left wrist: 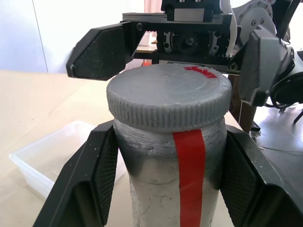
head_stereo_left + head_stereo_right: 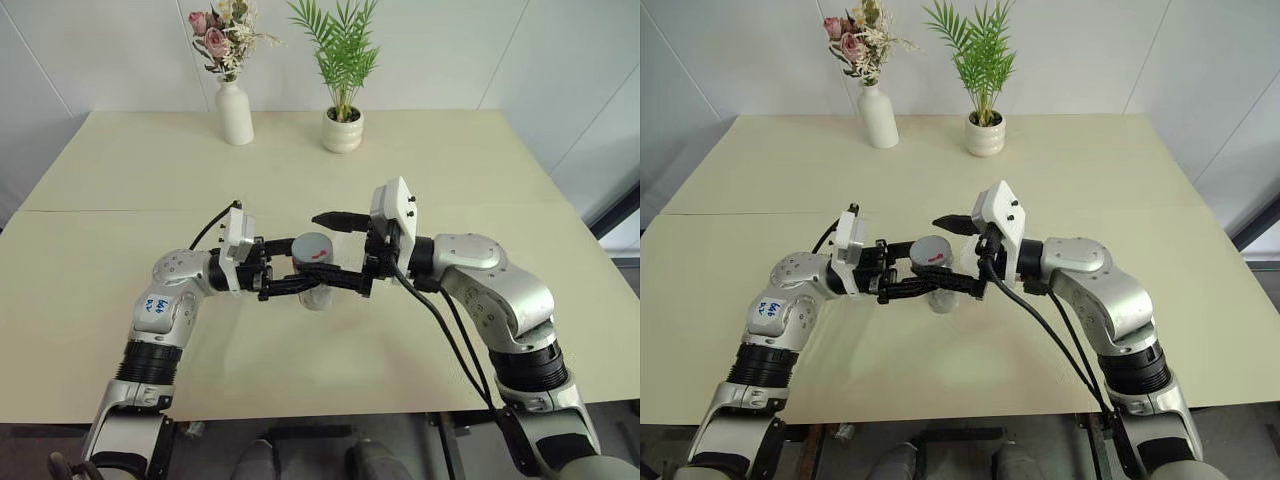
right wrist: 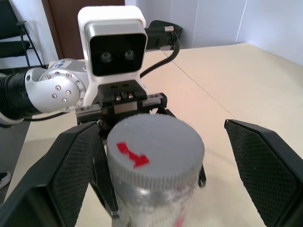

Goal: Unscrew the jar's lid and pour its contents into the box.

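While left tool (image 2: 283, 281) clamps jar (image 1: 175, 184), right tool (image 2: 335, 250) gapes astride lid (image 3: 154, 149) (untouched)

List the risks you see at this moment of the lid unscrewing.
1. The right tool stands open around the lid, with more gap on one side; closing off-centre could push the jar askew.
2. The left tool alone holds the jar above the table; a hard twist might spin it in that grip.

There are one jar (image 2: 316, 290) with one grey lid (image 2: 312, 248), one clear box (image 1: 52, 156), one white vase (image 2: 235, 113) of flowers, one potted plant (image 2: 342, 128), one table (image 2: 420, 170), and two grippers.
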You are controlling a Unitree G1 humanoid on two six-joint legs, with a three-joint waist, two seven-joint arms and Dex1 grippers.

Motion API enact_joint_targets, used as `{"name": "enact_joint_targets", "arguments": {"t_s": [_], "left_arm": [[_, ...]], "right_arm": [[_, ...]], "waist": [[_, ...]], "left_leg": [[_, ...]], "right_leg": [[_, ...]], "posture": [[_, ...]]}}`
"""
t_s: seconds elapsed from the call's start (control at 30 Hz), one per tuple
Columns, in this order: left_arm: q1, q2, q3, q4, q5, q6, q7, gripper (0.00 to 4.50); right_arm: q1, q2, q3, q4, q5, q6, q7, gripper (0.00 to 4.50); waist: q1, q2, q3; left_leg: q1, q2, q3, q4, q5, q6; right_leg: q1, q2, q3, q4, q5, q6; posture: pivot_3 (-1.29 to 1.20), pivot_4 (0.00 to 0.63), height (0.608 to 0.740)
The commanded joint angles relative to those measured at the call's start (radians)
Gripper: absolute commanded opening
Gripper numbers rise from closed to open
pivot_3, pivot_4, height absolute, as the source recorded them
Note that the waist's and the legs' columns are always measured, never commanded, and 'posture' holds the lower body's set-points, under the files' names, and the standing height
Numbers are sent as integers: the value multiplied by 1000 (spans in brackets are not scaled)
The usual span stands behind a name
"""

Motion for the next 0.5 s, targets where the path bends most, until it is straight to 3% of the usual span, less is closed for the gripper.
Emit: {"name": "enact_joint_targets", "arguments": {"t_s": [0.03, 0.5], "left_arm": [[-27, -7, -5, -13, 3, -15, -8, 2585], [-18, 10, -1, -20, 11, -18, -30, 2585]], "right_arm": [[-15, 15, 11, -20, 3, -9, -20, 4463], [-53, -14, -2, 73, -36, -46, 2, 4463]], "waist": [[0, 0, 0], [1, 0, 0]], "left_leg": [[0, 0, 0, 0, 0, 0], [0, 0, 0, 0, 0, 0]], "right_leg": [[0, 0, 0, 0, 0, 0], [0, 0, 0, -1, 0, 0]], "posture": [[0, 150, 740], [0, 150, 740]]}}
